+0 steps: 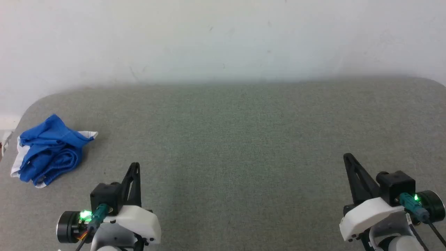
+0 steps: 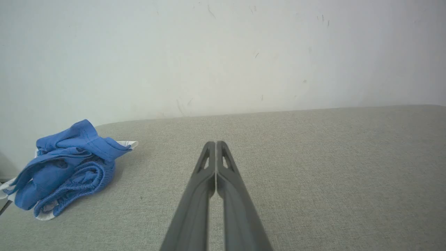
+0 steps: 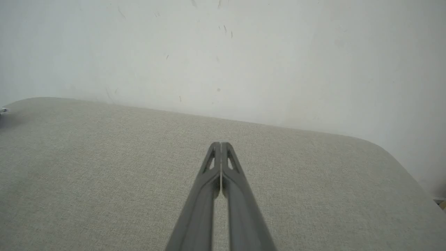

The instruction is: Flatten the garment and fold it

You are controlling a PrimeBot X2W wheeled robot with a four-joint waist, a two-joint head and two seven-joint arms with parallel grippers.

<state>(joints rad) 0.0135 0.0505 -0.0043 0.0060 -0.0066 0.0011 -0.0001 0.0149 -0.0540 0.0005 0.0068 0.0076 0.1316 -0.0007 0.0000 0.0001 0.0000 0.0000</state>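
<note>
- Head view, left side: garment (image 1: 48, 150), crumpled into a loose heap of bright blue cloth, neither flattened nor folded.
- Sits on the table (image 1: 223, 146) right by its left edge, close to the rounded far-left corner.
- Lies ahead and to the left of the left gripper (image 1: 135, 165), well apart from it.
- Shows white trim along the heap's left and lower edges, plus a white flap poking out to the right near the top.
- Seen closer in left wrist view: a stitched hem folded over on top, and a gathered, ribbed band curled at the heap's lower right.
- Left gripper: fingers pressed together tip to tip, pinching nothing, pointing across bare table toward the wall (image 1: 223, 38).
- Right gripper (image 1: 347, 157): likewise pressed together and empty, over the table's right part, far from the garment.
- Table: wide, covered in grey woven fabric with a faint green cast, rounded at both far corners.
- Wall: white, flecked with small dark scuffs and scratches, rising straight from the table's far edge.
</note>
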